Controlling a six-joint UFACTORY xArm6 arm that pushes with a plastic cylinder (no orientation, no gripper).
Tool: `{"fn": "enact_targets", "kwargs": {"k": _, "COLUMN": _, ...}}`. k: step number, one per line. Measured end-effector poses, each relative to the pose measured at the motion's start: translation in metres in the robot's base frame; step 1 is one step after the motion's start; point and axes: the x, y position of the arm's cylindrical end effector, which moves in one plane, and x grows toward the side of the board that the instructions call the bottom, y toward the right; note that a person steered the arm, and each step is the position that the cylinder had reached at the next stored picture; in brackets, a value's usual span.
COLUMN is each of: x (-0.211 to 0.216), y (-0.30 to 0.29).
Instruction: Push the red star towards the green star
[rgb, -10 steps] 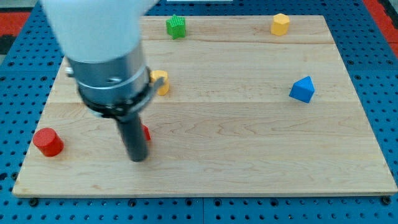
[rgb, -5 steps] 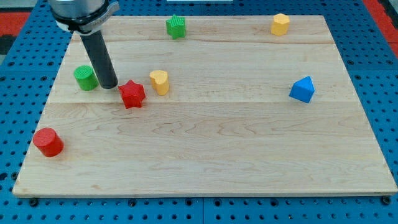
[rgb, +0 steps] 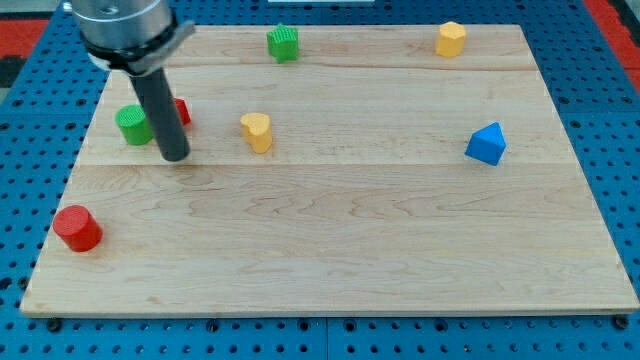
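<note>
The red star (rgb: 181, 110) sits at the board's upper left, mostly hidden behind my rod; only its right edge shows. The green star (rgb: 283, 43) stands near the top edge, right of and above the red star, well apart from it. My tip (rgb: 174, 156) rests on the board just below the red star and to the right of a green cylinder (rgb: 132, 124). Whether the rod touches the red star cannot be told.
A yellow block with a rounded top (rgb: 256, 131) stands right of my tip. A red cylinder (rgb: 77, 228) sits at the lower left, a yellow hexagonal block (rgb: 451, 39) at the top right, a blue triangular block (rgb: 486, 144) at the right.
The red star has moved up and to the left, from beside the yellow block to just right of the green cylinder. My tip has shifted across the board.
</note>
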Motion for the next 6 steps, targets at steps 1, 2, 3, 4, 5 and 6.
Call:
{"fn": "enact_targets", "kwargs": {"k": 1, "x": -0.043, "y": -0.024}}
{"fn": "enact_targets", "kwargs": {"k": 2, "x": -0.099, "y": 0.0}}
{"fn": "enact_targets", "kwargs": {"k": 3, "x": -0.112, "y": 0.035}}
{"fn": "enact_targets", "kwargs": {"k": 4, "x": -0.154, "y": 0.042}}
{"fn": "enact_targets", "kwargs": {"k": 5, "x": -0.127, "y": 0.046}}
{"fn": "enact_targets", "kwargs": {"k": 6, "x": -0.126, "y": -0.005}}
